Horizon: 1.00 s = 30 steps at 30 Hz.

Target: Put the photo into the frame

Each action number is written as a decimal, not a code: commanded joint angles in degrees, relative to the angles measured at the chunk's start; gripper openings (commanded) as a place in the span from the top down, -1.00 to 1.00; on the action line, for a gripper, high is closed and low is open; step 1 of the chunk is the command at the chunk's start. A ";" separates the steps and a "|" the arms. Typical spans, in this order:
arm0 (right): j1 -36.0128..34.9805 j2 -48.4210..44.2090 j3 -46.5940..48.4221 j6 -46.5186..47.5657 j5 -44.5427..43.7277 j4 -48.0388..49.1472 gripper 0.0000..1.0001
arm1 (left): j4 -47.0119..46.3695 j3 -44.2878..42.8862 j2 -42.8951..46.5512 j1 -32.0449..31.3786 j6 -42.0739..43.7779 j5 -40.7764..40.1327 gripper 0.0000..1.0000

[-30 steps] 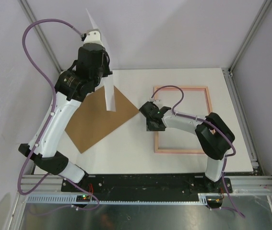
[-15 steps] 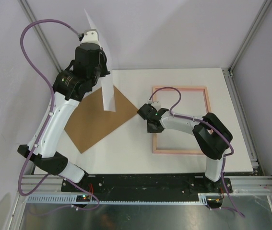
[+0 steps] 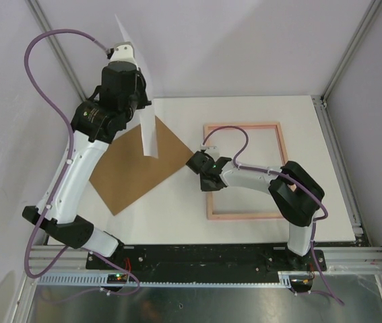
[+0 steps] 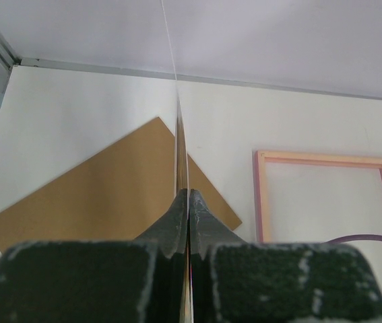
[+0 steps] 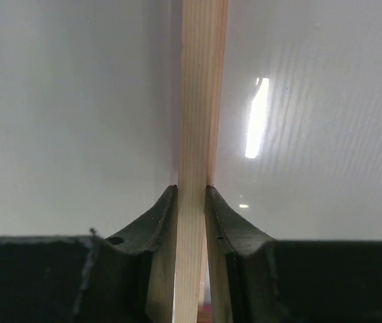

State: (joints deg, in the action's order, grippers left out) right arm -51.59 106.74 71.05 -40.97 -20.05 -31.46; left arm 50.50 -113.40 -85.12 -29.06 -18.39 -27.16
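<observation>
The photo [image 4: 180, 145] is held on edge above the worktop [image 3: 177, 225], pinched along one edge by the closed left gripper [image 4: 188, 202]. It is judged thin, light and easily bent. The frame [image 3: 244, 126], lying flat with nothing in it, is clamped at its left rail by the right gripper [image 5: 192, 195]; it appears stiff.

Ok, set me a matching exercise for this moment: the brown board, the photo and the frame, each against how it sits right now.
Things:
1. brown board
2. photo
3. frame

States:
A. held on edge in the shut left pincer
B. one rail pinched by the right pincer
C. lying flat, not gripped

Pairs: 1-C, 2-A, 3-B
</observation>
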 commanded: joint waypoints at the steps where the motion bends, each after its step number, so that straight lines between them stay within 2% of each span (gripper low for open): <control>1: -1.15 -1.58 0.41 -1.11 0.83 3.77 0.61 | -1.99 0.43 2.83 0.93 1.24 0.61 1.00; 19: -4.96 1.65 10.07 -1.77 -0.36 0.88 0.65 | -2.01 1.14 3.34 2.23 1.52 1.48 1.00; 30: -7.89 11.83 22.29 -2.98 0.81 -2.56 0.65 | -1.93 1.22 3.52 3.65 1.76 1.86 1.00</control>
State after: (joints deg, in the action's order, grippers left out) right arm -58.02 115.02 87.13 -42.61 -19.07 -33.71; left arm 50.28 -112.22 -83.85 -26.70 -17.93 -26.22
